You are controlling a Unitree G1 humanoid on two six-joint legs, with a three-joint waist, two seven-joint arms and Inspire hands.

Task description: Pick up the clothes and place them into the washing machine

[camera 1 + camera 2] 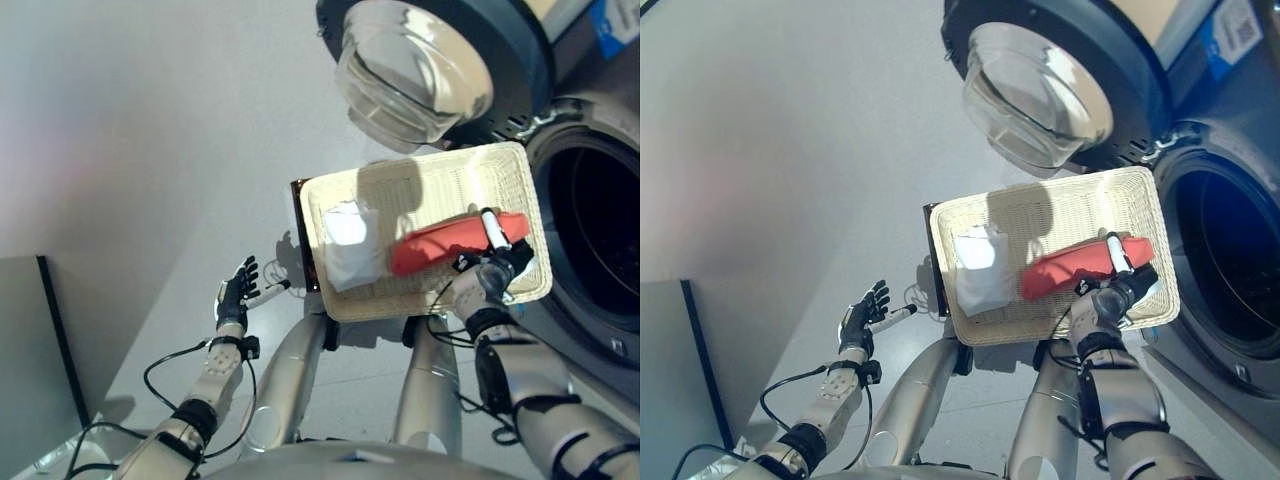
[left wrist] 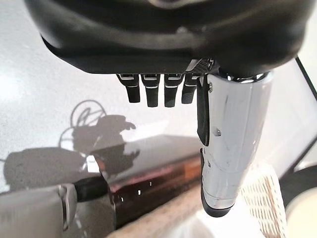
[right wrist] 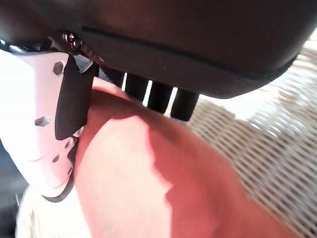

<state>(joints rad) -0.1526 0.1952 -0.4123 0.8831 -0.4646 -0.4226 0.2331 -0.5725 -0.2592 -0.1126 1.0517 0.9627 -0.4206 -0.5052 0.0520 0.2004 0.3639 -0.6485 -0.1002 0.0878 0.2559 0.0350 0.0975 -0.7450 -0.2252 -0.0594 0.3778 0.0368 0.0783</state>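
A cream wicker basket (image 1: 430,160) stands in front of me with a white cloth (image 1: 350,240) in its left half and a red cloth (image 1: 440,245) in its right half. My right hand (image 1: 490,270) reaches over the basket's near right edge. Its white-covered thumb (image 3: 44,114) lies on one side of the red cloth (image 3: 148,183) and its fingers on the other, pinching it. My left hand (image 1: 237,290) hovers open over the floor, left of the basket, holding nothing. The washing machine's dark drum opening (image 1: 600,240) is right beside the basket.
The machine's round glass door (image 1: 420,70) hangs open above the basket's far edge. A dark stand (image 1: 300,235) shows under the basket's left side. A grey panel (image 1: 30,370) stands at the lower left.
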